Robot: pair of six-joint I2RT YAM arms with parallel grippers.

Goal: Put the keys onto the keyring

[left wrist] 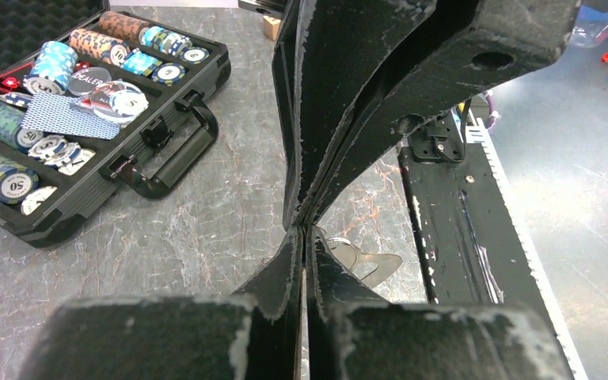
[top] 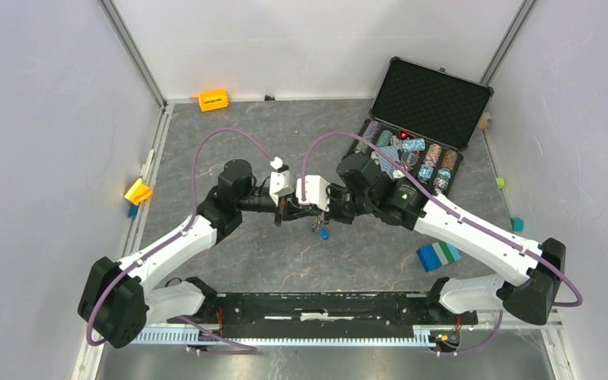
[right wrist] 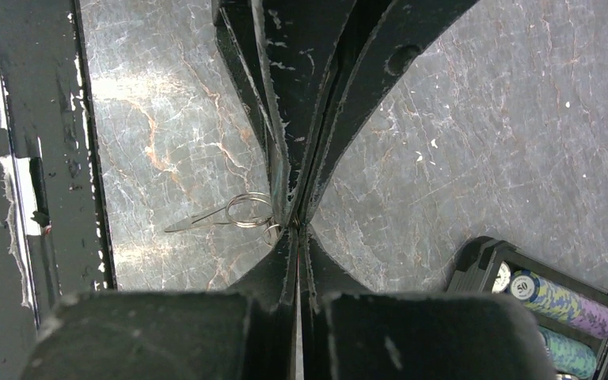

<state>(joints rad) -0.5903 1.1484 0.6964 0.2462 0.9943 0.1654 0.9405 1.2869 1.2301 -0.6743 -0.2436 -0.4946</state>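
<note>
Keyring, thin silvery wire loops, blue-headed key close by

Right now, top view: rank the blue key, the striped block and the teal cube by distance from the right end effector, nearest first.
From the right end effector:
1. blue key, right next to it, on the near side.
2. striped block, well off to the right and nearer the bases.
3. teal cube, farthest right.

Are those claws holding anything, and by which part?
The left gripper and right gripper, tip to tip, pinch the keyring at its rim; a key sticks out.
</note>
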